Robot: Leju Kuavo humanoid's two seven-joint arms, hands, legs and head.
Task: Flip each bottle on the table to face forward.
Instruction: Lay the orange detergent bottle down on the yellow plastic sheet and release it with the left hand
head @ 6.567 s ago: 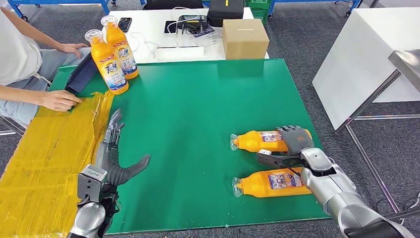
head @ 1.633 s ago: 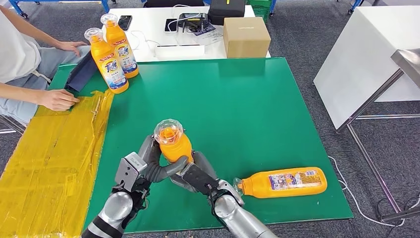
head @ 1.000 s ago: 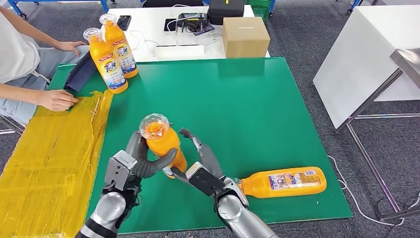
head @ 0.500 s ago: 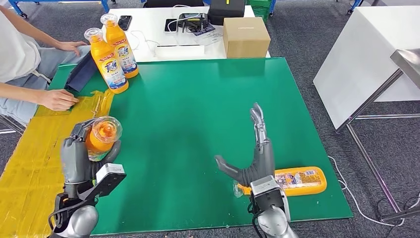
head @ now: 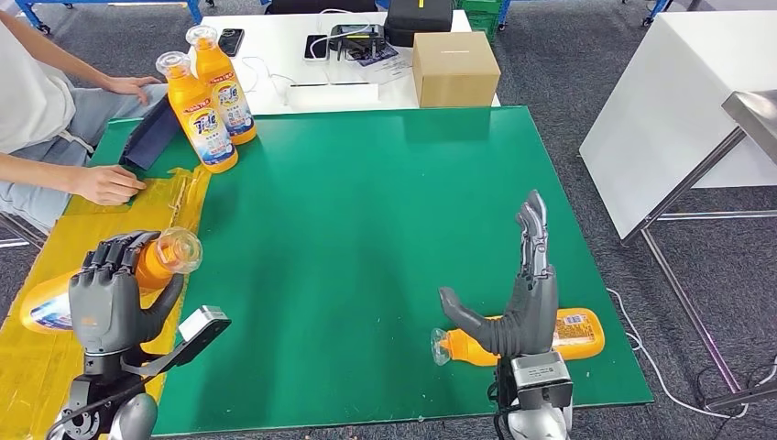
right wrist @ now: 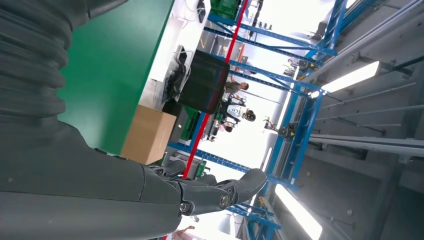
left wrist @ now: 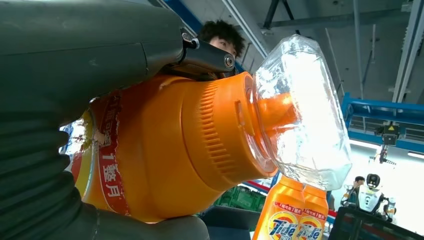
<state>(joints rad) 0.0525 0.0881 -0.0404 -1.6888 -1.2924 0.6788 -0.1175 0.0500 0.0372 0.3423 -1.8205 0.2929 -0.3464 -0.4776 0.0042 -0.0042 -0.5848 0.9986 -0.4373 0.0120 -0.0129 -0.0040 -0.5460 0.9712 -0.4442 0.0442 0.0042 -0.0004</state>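
1. The left hand (head: pixel 114 298) is gripping an orange bottle (head: pixel 151 261), tilted, above the yellow-taped tabletop (head: pixel 82 275) edge.
2. The right hand (head: pixel 518 298) is hovering with fingers spread and empty over the lying bottle (head: pixel 573 332).
3. Likely next: standing the held bottle label-forward.

Orange detergent bottles: four in all; two upright (head: pixel 202 119) (head: pixel 223 87) at the green bench's (head: pixel 385 211) far left corner; one lying (head: pixel 522 336) near the front edge; one held (head: pixel 137 272) in the left hand (head: pixel 112 293); cardboard box (head: pixel 455 69): one.

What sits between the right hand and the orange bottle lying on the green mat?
Nothing visible. The open right hand is raised right in front of the lying orange bottle; only bare green mat surrounds it.
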